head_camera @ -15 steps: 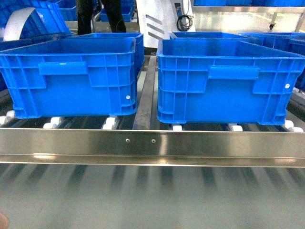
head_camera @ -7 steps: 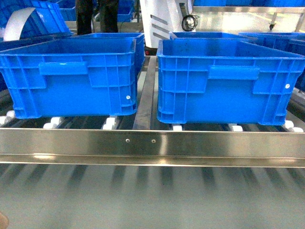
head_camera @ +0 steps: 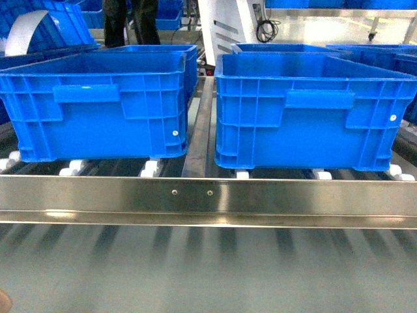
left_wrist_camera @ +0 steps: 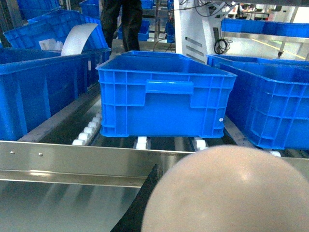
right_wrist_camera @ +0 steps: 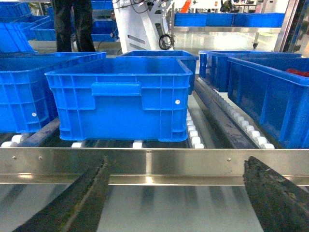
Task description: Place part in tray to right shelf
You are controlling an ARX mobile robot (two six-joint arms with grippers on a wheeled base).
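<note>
A large blurred beige rounded surface, the tray, fills the lower right of the left wrist view, very close to the camera. My left gripper appears shut on it. Only one black finger shows, pressed along the tray's left edge, and the other finger is hidden behind the tray. My right gripper is open, its two black fingers spread wide over the steel surface with nothing between them. The part is out of view. Neither gripper shows in the head view.
Two large blue crates stand side by side on roller lanes behind a steel rail. More blue crates sit on the lanes to either side. A person and a white machine stand behind them.
The white machine with its cable has shifted a little to the right in the head view. Crates and rail have not moved.
</note>
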